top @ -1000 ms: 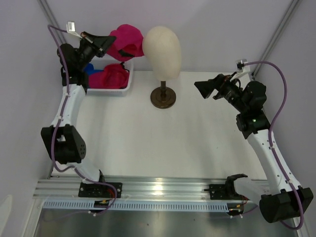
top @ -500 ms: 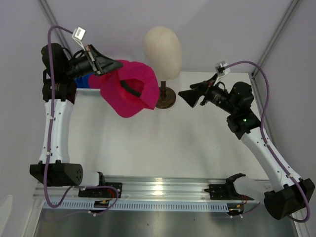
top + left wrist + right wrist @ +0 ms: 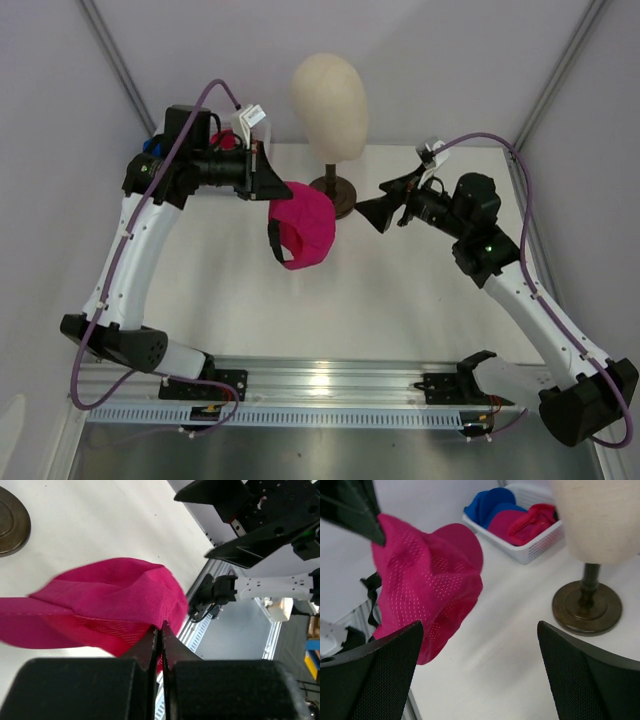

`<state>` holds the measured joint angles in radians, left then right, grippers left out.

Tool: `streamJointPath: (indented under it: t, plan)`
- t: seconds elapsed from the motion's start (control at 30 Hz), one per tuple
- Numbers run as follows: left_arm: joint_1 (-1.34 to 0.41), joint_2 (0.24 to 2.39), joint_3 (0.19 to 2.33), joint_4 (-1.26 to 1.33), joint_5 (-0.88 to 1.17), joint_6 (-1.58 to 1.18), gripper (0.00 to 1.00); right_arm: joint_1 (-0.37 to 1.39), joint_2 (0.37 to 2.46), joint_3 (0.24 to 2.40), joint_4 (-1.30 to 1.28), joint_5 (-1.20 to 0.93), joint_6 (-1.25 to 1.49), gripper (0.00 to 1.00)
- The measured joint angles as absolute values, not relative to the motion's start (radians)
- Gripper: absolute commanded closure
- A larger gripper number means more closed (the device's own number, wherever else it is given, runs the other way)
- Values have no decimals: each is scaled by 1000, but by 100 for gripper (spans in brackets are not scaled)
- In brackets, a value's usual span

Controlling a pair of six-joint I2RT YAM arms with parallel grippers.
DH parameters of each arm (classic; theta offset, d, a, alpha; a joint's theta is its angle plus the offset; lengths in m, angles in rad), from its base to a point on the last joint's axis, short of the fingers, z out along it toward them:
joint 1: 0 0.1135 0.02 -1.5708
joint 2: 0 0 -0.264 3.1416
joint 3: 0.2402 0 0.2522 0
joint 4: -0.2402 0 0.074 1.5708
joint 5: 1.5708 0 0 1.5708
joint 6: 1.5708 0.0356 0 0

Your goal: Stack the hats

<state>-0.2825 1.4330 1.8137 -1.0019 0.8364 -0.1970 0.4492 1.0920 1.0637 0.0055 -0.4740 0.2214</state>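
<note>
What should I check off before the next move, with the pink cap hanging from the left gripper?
1. Left gripper shut on the pink cap: ok.
2. Cap hangs off the table: ok.
3. Right gripper open and facing the cap: ok.
4. Cap apart from the mannequin stand: ok.
5. Count of hats in the basket: cannot tell; a blue cap shows among bunched fabric.

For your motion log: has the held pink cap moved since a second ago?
Yes. Held by the left gripper, the pink cap has travelled right, from the basket corner to beside the mannequin stand.
</note>
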Motion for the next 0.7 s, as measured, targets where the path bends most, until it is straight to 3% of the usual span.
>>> streamJointPath:
  t: [0.43, 0.53, 0.63, 0.67, 0.7]
  plan:
    - [-363, 1507, 1904, -1066, 845, -119, 99, 643, 1176, 1039, -2, -610, 184, 0]
    - [-383, 1508, 1904, -1064, 845, -122, 99, 649, 1193, 1036, 35, -618, 202, 9]
    - [-392, 1508, 1903, -1056, 850, -123, 99, 654, 1196, 1029, 97, -626, 229, 57]
    - [-393, 1508, 1902, -1055, 852, -123, 97, 655, 1197, 1028, 117, -629, 238, 94]
    - [-396, 1508, 1901, -1054, 853, -123, 95, 656, 1198, 1027, 136, -629, 246, 100]
